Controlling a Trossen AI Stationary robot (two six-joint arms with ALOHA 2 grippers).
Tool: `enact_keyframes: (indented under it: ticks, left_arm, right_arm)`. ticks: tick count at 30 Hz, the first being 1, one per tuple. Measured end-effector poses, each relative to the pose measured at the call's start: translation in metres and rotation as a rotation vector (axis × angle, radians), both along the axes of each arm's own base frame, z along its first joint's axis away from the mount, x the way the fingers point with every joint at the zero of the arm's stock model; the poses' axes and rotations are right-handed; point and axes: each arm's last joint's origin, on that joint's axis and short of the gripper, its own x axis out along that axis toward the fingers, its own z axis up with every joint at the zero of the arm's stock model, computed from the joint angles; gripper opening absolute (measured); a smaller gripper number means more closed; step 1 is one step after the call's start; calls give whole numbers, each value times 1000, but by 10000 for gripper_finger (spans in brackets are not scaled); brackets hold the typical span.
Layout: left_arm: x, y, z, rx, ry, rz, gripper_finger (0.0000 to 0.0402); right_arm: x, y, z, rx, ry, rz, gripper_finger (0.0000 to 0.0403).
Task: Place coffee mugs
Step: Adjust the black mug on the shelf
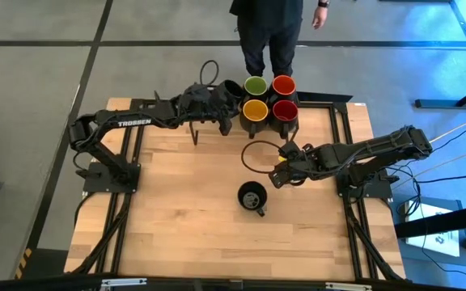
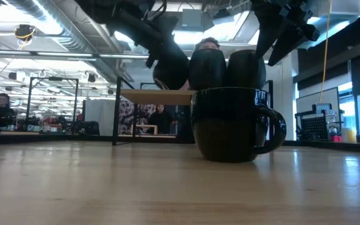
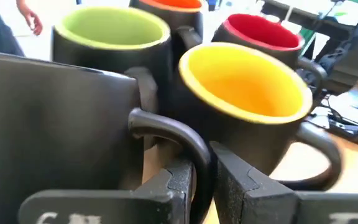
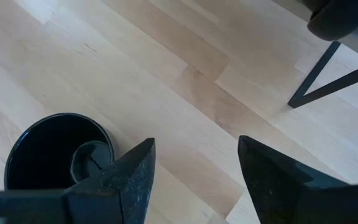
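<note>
Closest in the left wrist view is the black mug point(image 3: 55, 130) I hold with my left gripper point(image 3: 201, 180), its fingers closed on the handle. That hold keeps the mug hanging tilted as I carry it at the far edge of the table point(image 1: 176, 210), just beside the cluster already standing there.

That cluster is four mugs packed tightly in a square at the middle of the far edge: the green-lined mug point(image 1: 255, 85), the orange-red-lined mug point(image 1: 283, 85), the yellow-lined mug point(image 1: 255, 110) and the red-lined mug point(image 1: 285, 110). My mug sits on the yellow and green side, so I judge I am lining it up as the next one in the group.

My right gripper point(image 4: 194, 168) hovers with its fingers spread apart and empty, above bare wood near the table's middle. The last black-lined mug point(image 1: 252, 197) stands alone just beside it, towards the near edge, handle pointing right, likely my next pick.

A person point(image 1: 270, 32) stands beyond the far edge.
</note>
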Motion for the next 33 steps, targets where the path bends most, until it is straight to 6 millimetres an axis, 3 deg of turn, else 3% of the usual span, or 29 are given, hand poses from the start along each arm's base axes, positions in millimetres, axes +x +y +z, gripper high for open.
enact_keyframes:
  ticks: [8, 17, 26, 33]
  left_arm:
    - [-9, 7, -13, 5, -62, 52, 38]
    - [-27, 12, -33, -17, -296, 49, 38]
    - [-43, 6, -55, -7, -393, 22, 38]
    - [-34, 7, -69, 37, -385, -33, 38]
  right_arm:
    - [3, 1, 1, -1, -27, 16, 218]
    - [7, 1, 3, -37, -62, 49, 218]
    - [13, 2, 7, -50, -119, 88, 218]
    - [13, 2, 7, -51, -119, 90, 218]
